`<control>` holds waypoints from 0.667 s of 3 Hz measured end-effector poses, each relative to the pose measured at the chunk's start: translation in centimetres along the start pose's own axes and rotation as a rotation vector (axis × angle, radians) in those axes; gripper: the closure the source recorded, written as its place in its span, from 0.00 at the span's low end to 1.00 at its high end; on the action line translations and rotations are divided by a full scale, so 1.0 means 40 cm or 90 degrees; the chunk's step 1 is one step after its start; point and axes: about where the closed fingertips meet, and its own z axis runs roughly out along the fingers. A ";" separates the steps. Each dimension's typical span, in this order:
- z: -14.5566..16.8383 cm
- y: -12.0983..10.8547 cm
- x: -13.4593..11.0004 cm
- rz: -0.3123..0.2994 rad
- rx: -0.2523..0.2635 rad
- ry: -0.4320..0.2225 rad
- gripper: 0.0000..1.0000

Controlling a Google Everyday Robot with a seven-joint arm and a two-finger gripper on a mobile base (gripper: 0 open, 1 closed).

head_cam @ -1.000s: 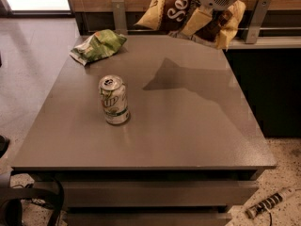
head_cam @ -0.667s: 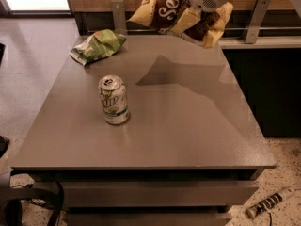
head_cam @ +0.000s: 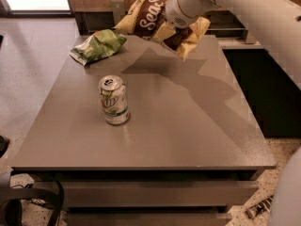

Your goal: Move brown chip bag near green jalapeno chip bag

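Observation:
The brown chip bag [head_cam: 153, 17], glossy dark brown with white script and pale yellow ends, hangs in the air above the far middle of the grey table [head_cam: 188, 126]. My gripper [head_cam: 170, 28] is shut on its middle, at the end of the white arm that reaches in from the upper right. The green jalapeno chip bag [head_cam: 97, 45] lies wrinkled on the table's far left corner, a short way left of and below the brown bag. The bag's shadow falls on the table beneath it.
A green-and-white soda can [head_cam: 114, 100] stands upright left of the table's middle. A dark counter [head_cam: 263, 79] runs along the right side. Drawers show under the table's front edge, and cables lie on the floor at the lower left.
My arm has carried the brown chip bag leftward and a little lower, closer to the green bag. The can and the green bag have not moved.

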 end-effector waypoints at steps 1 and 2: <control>0.010 0.001 -0.003 0.002 0.000 -0.001 0.78; 0.017 0.006 -0.005 0.002 -0.002 -0.001 0.47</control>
